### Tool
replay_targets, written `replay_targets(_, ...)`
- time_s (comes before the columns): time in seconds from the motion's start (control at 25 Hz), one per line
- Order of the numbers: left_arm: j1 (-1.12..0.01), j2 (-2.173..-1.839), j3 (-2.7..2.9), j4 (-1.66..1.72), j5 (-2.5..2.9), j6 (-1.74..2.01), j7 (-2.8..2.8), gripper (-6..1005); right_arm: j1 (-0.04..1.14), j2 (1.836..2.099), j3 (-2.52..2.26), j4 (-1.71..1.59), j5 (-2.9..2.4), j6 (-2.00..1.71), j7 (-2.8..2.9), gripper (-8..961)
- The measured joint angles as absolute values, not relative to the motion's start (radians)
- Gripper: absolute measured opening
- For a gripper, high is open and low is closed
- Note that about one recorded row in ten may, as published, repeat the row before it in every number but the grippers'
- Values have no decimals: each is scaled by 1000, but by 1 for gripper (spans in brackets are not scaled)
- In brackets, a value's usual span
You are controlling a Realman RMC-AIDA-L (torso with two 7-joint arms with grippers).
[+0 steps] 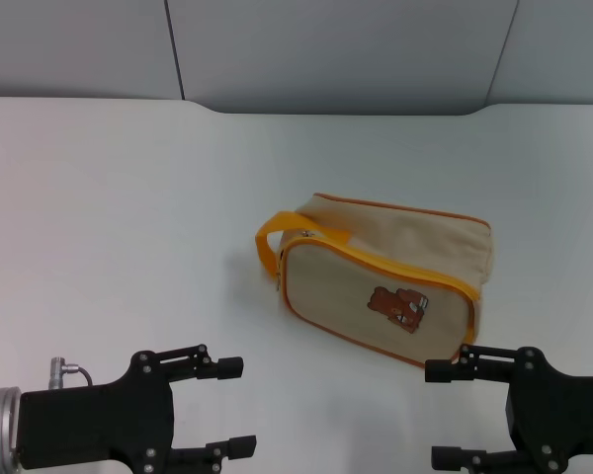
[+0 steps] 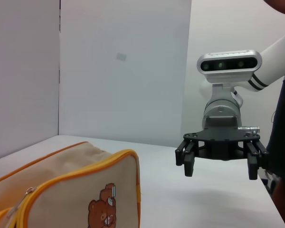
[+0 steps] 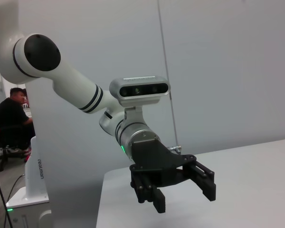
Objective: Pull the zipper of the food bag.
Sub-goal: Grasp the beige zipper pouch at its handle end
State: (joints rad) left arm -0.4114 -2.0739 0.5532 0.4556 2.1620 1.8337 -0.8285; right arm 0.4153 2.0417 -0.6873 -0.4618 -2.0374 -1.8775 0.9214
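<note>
Grippers sit low at the near edge of the white table (image 1: 109, 197). The left gripper (image 1: 227, 407) and the right gripper (image 1: 445, 415) both have their fingers spread apart and hold nothing. The right one is just beside the food bag's near corner. The food bag (image 1: 385, 281) lies on its side between them, a bit farther back, bear patch (image 1: 399, 307) facing the near edge. The zipper (image 1: 376, 263) runs along its edge. The little pull tab (image 1: 279, 282) seems to hang at the handle end. One gripper should hold the bag still while the other pinches the tab and pulls along the band.
</note>
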Motion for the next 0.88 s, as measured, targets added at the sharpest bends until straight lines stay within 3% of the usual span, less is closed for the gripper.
replay_targets(0.52,-414,-2074,463,420,2125,1720,-792,743,407,2048,-524,-462,-2024,-1891,918,785)
replay_targets(0.68,-466,-2074,410,305,2067,1481,-757,743,389,2058,-354,-462,-2011,-1904,913,785)
replay_targets(0.88,-537,-2076,415,214,2066,1342,-722,742,374,2053,-339,-466,-2011,-1930,911,785)
